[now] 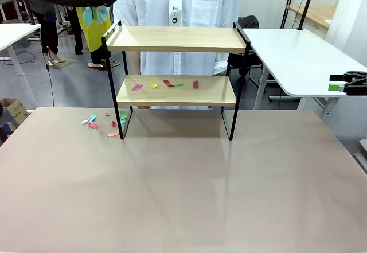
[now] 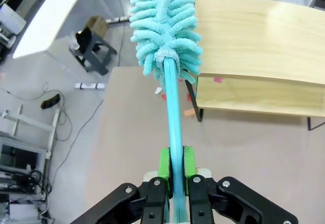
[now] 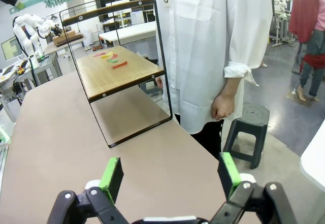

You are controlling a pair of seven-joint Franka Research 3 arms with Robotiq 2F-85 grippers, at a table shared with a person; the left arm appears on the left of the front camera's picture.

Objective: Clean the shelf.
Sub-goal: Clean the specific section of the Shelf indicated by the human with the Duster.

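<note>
Right end effector (image 3: pixel 170 173) black, green pads (image 3: pixel 112 176), silver screws (image 3: pixel 65 195).

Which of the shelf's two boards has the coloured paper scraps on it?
The lower board: coloured scraps lie along it, while the upper board is bare.

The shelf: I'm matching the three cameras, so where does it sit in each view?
Front view: shelf centre, at the table's far side, before the person in white.
Left wrist view: shelf upper right, seen from above, past the teal duster in the left gripper.
Right wrist view: shelf upper left, seen end-on, beside the person.
Shared landmark: the coloured paper scraps on its lower board.
</note>
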